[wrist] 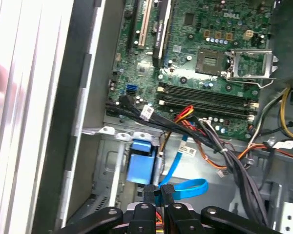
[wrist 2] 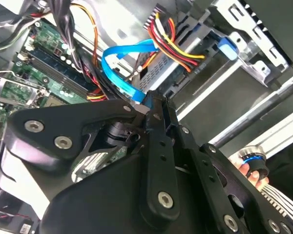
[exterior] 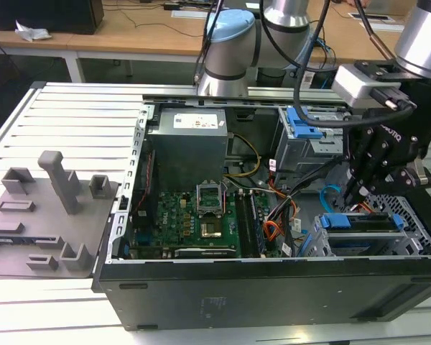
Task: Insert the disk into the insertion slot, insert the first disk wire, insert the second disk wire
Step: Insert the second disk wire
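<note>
Your open computer case (exterior: 273, 287) lies on the bench (exterior: 72, 115); at its 4 o'clock corner the disk (exterior: 363, 241) in its blue frame already sits in the insertion slot (exterior: 416, 230). Just above, the gripper (exterior: 350, 195) has its jaws nearly closed on the end of the blue ribbon wire (wrist: 185, 187). Judge that wire light and floppy, its plug brittle: hold it by the stiff plug.
</note>
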Controlling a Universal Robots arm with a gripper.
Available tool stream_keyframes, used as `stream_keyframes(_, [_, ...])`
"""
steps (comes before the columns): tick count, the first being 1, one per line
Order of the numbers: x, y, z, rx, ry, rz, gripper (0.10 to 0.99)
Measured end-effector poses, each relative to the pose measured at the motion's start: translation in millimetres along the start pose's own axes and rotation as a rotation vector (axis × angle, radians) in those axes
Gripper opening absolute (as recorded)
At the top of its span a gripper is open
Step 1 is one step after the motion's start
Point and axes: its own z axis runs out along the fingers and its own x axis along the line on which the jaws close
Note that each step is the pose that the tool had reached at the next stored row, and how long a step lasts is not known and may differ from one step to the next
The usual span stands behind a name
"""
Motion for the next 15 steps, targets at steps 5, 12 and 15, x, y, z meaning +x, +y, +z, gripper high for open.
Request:
stream_keyframes(5, [2.1,-2.5,0.6,-0.001,0.0,0.0,0.165])
stream_keyframes(12, [2.1,-2.6,0.7,-0.007,-0.0028,0.076,0.165])
stream_keyframes(15, [2.0,-2.6,0.9,-0.01,-0.005,0.125,0.165])
